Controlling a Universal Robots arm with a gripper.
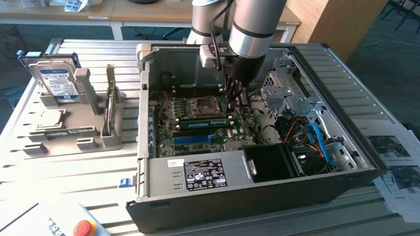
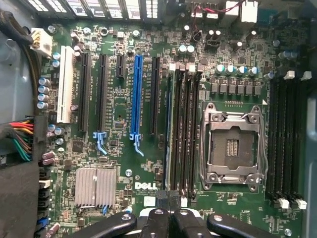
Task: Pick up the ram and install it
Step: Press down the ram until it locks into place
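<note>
On the exterior view's left, a grey rack (image 1: 78, 130) holds a hard drive (image 1: 58, 81) standing upright. Near it a dark card (image 1: 111, 101) stands on edge. Next comes the open computer case (image 1: 262, 196), lying on its side with the green board (image 1: 164, 142) facing up. The ram (image 1: 203, 122) sits in a slot just beside the square processor socket (image 1: 200, 105), on the side nearer the power supply box (image 1: 196, 174). From my wrist I see it edge-on (image 2: 170, 129), in the bank of black slots between the long blue slot (image 2: 137, 99) and the socket. My pincer (image 1: 237, 102) hangs over the board by the ram's end toward the exterior view's right. Its fingers (image 2: 159, 218) are pressed together with nothing between them. I cannot tell whether the tips touch the ram. Further right a blue cable (image 1: 320, 140) curves inside the case, and printed sheets (image 1: 394, 157) lie on the table.
</note>
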